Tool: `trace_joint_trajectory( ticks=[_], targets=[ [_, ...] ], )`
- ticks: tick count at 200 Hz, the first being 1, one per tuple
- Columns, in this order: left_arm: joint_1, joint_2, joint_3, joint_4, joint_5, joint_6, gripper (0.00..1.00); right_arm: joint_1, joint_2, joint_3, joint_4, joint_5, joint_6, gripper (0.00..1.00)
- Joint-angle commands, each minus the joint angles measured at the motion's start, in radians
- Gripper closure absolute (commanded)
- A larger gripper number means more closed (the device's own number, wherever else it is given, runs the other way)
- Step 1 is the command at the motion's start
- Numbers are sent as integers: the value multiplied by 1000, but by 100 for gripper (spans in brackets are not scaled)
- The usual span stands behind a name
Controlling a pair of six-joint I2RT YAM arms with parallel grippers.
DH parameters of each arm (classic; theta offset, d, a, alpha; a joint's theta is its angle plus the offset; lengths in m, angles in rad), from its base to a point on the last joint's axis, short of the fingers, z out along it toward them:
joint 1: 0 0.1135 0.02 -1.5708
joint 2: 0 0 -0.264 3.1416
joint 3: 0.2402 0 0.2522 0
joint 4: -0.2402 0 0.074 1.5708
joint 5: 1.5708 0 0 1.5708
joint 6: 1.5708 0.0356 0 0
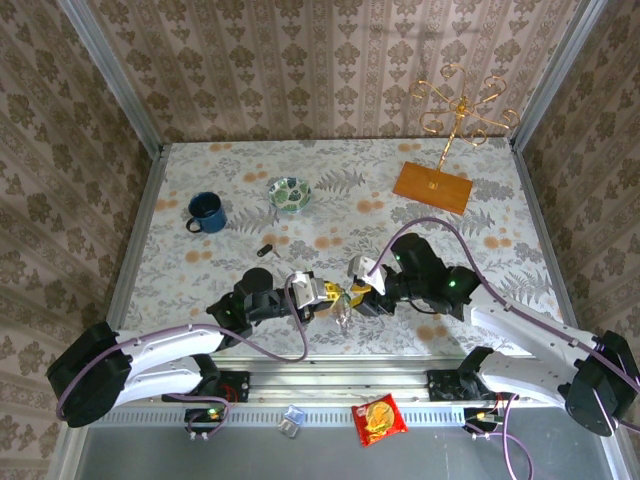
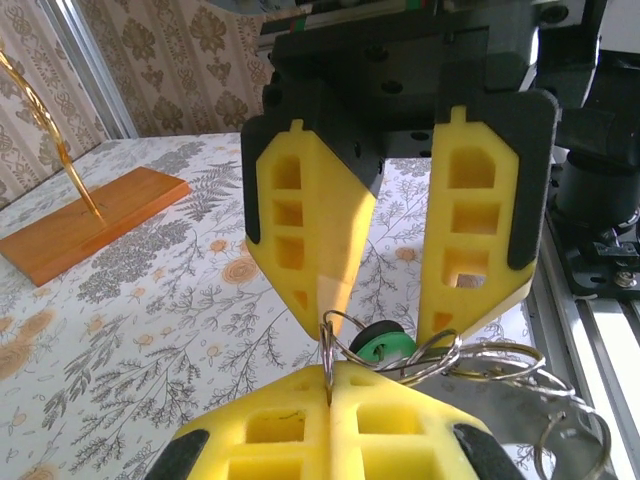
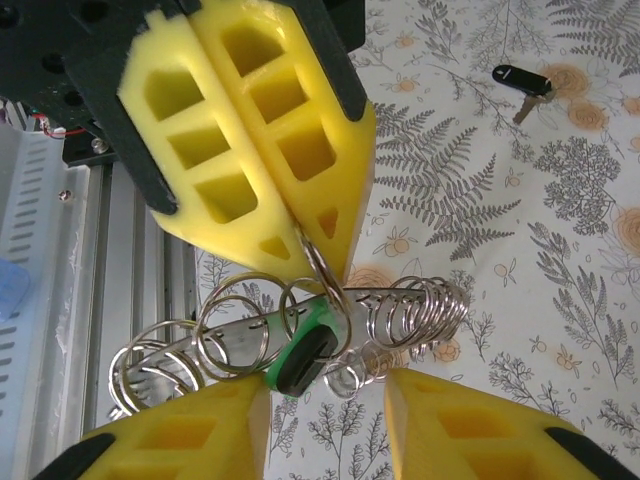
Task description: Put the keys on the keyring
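The keyring [image 3: 376,296] is a flat grey metal band strung with several split rings, held up between both grippers near the table's front edge [image 1: 343,306]. My left gripper [image 2: 330,378] is shut on one thin ring [image 3: 322,268]. That ring seems to pass through the green-headed key [image 3: 305,350], which hangs against the band. My right gripper [image 3: 325,395] stands open just below, and the green key [image 2: 385,347] touches the inner edge of one finger. The black key [image 1: 265,250] lies apart on the table [image 3: 520,78].
A blue mug [image 1: 205,212] and a green-patterned bowl [image 1: 289,193] stand further back on the left. A gold wire stand [image 1: 460,105] on a wooden base [image 1: 432,186] is at the back right. A snack packet [image 1: 378,418] lies below the table's front rail.
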Motion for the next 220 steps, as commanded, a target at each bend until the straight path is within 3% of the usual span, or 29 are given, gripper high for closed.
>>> trace_joint_trajectory(
  ticks=[1, 77, 161, 175, 201, 220],
  targets=[
    [-3, 2, -8, 76, 2, -35, 100, 8, 13, -1, 50, 4, 2, 68],
    [-5, 7, -10, 98, -1, -39, 100, 8, 11, -4, 26, 51, -25, 98],
    [-6, 9, -17, 104, -10, -27, 100, 21, 57, 22, -44, 77, -58, 100],
    [-6, 11, -12, 93, -9, -21, 100, 21, 41, 21, -38, 73, -51, 94],
    [-6, 16, -12, 86, -7, -15, 100, 8, -8, 5, -10, 70, -29, 69],
    [-6, 15, -15, 93, -7, -17, 100, -13, -45, -7, -18, 67, -29, 67]
  ],
)
